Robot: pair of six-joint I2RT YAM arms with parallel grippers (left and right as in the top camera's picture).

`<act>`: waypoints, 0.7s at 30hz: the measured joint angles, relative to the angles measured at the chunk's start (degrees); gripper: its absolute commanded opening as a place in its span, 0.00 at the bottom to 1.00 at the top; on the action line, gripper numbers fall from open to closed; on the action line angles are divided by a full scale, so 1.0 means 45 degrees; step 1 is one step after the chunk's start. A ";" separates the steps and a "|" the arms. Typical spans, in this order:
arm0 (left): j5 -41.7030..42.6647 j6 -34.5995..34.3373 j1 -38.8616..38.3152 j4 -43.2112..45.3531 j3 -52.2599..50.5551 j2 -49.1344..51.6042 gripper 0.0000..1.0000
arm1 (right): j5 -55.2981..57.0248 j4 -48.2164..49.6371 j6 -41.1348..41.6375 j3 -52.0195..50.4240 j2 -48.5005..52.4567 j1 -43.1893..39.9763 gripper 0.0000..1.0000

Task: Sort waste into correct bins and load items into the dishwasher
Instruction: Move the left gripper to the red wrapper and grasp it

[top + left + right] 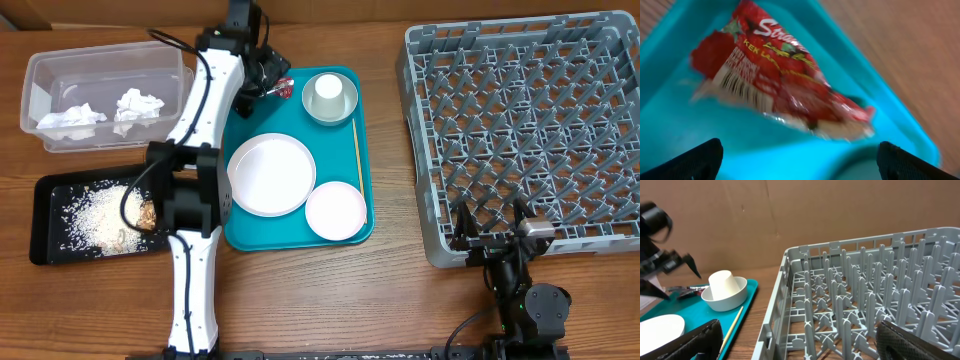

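On tray (285, 112): 2 plates (270, 175), 1 bowl (311, 105), 1 wrapper (785, 80) | left hand (800, 152) wide | right hand (797, 332) wide

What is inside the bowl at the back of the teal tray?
An upside-down white cup sits in the bowl. Anything beneath the cup is covered.

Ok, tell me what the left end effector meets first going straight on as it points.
The left end effector would most likely meet the red snack wrapper first, lying in a corner of the teal tray; the blur leaves depth unclear.
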 measured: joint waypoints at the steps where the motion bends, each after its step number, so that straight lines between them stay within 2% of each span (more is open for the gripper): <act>1: 0.0000 -0.0058 0.0000 0.0102 0.0000 0.0204 1.00 | 0.0000 0.0005 0.0000 0.0005 0.0000 0.0000 1.00; 7: -0.0175 -0.0136 0.0000 0.0865 0.0005 0.0617 0.98 | 0.0005 0.0000 -0.0005 0.0000 0.0000 0.0000 1.00; 8: -0.0257 -0.0141 0.0000 0.0899 0.0005 0.0617 0.91 | 0.0000 0.0000 -0.0005 0.0000 0.0000 0.0000 1.00; 11: -0.0427 -0.0219 0.0005 0.0971 0.0005 0.0617 0.52 | 0.0000 0.0005 0.0000 0.0000 0.0000 0.0000 1.00; 16: -0.0495 -0.0253 0.0005 0.0962 0.0005 0.0617 0.20 | 0.0000 0.0005 0.0005 0.0005 0.0000 0.0000 1.00; 17: -0.0495 -0.0257 0.0005 0.0937 0.0005 0.0617 0.09 | 0.0000 0.0005 0.0005 0.0005 0.0000 0.0000 1.00; 18: -0.0476 -0.0282 0.0015 0.0884 0.0005 0.0617 0.04 | 0.0000 0.0005 0.0000 0.0005 0.0000 0.0000 1.00; 21: -0.0384 -0.0223 0.0039 0.0782 0.0005 0.0617 0.04 | 0.0000 0.0000 0.0000 0.0005 0.0000 0.0000 1.00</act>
